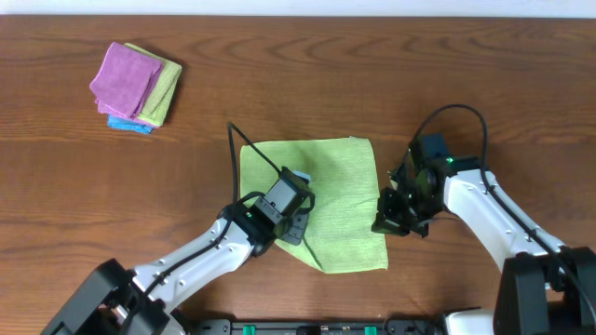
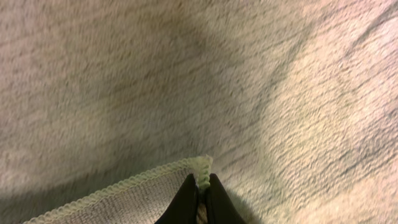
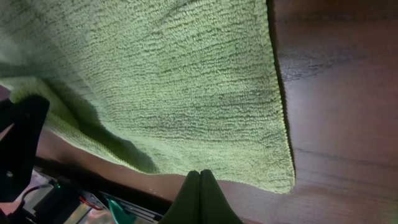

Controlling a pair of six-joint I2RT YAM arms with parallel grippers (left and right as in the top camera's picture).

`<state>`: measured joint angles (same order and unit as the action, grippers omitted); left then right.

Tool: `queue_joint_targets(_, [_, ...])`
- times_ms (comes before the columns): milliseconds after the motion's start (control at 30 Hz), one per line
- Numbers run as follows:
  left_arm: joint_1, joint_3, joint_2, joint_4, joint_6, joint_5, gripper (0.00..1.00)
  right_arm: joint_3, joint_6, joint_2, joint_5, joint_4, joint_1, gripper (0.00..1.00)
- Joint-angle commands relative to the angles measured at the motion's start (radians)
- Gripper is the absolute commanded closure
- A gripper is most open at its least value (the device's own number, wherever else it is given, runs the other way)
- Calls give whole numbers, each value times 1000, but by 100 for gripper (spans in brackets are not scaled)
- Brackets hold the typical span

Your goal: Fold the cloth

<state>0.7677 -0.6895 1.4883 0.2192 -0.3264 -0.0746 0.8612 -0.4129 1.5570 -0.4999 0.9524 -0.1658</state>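
A light green cloth (image 1: 337, 191) lies on the wooden table, its near left corner lifted and carried over the rest. My left gripper (image 1: 296, 220) is shut on that corner; in the left wrist view the stitched hem (image 2: 202, 169) is pinched between the black fingertips (image 2: 200, 186) just above the cloth surface (image 2: 186, 81). My right gripper (image 1: 389, 223) is shut and empty, just off the cloth's right edge near its front right corner. In the right wrist view its closed fingertips (image 3: 199, 183) hover over bare wood next to the cloth (image 3: 174, 81).
A stack of folded cloths, pink (image 1: 124, 78) over yellow-green (image 1: 165, 91) and blue (image 1: 126, 123), sits at the far left. The table's front edge, with equipment below it (image 3: 93, 202), lies close behind the grippers.
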Motion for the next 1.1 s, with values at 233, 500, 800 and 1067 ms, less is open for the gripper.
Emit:
queue_joint_targets(233, [-2, -15, -96, 194, -178, 104, 94, 10, 3, 6, 112, 40, -6, 82])
queue_joint_targets(500, [-2, -15, -145, 242, -213, 108, 94, -42, 3, 6, 152, 98, -6, 84])
queue_joint_targets(800, [-2, -15, -144, 248, -221, 108, 94, -201, -13, 6, 127, 1, -11, 83])
queue_joint_targets(1067, [-2, -15, -144, 248, -221, 108, 94, -235, -32, 6, 129, -104, -13, 80])
